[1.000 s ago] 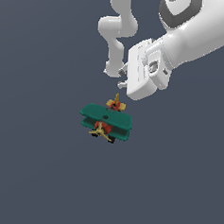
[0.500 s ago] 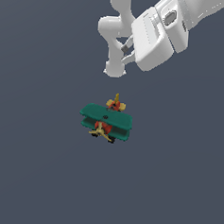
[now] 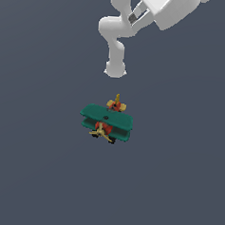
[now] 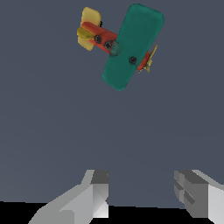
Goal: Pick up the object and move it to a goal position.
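A white Franka Panda arm hangs high over a bare slate-grey floor, its hand partly cut off by the frame edge in the exterior view. Below it, resting on the floor and touched by nothing, sits the toy biplane: teal-green wings, red body, yellow tail and propeller.

In the wrist view the gripper is spread wide, released, with only grey floor showing between the two fingers. The plane lies well apart from them, ahead of the fingertips and off to one side of the gap's centreline rather than between the pads. Its upper wing faces the wrist camera, with the tail at one end of the body and the propeller at the other.

By the look of it, the hand is drawing up and away from the plane: nothing is grasped and no goal marker is visible. The next move would seem to call for centring the hand over the plane, turning the wrist so the fingers straddle the narrow red body or the wing's short span, then descending before closing.
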Controlling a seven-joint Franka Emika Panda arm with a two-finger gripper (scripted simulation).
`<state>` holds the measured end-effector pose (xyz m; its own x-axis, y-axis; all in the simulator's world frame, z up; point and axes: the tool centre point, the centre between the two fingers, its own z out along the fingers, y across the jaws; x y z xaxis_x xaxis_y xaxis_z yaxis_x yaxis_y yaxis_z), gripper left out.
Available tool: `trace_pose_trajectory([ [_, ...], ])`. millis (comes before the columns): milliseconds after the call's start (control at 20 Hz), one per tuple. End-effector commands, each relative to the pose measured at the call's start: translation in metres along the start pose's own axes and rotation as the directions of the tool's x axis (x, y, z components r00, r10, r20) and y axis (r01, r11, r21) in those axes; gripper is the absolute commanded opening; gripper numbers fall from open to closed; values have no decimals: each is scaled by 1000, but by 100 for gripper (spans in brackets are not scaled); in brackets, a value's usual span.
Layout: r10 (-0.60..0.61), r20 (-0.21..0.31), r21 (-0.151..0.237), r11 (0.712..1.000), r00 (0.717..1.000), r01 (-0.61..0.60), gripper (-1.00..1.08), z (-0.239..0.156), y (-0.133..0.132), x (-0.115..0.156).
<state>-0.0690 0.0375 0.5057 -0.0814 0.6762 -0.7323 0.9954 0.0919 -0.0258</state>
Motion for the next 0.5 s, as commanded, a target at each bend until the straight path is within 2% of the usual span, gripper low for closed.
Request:
trace_pose_trajectory([
  [0, 2, 14, -23, 1000, 1000, -2, 28, -15, -5, -9],
  [450, 4, 86, -95, 995, 996, 5, 28, -67, -23, -31],
])
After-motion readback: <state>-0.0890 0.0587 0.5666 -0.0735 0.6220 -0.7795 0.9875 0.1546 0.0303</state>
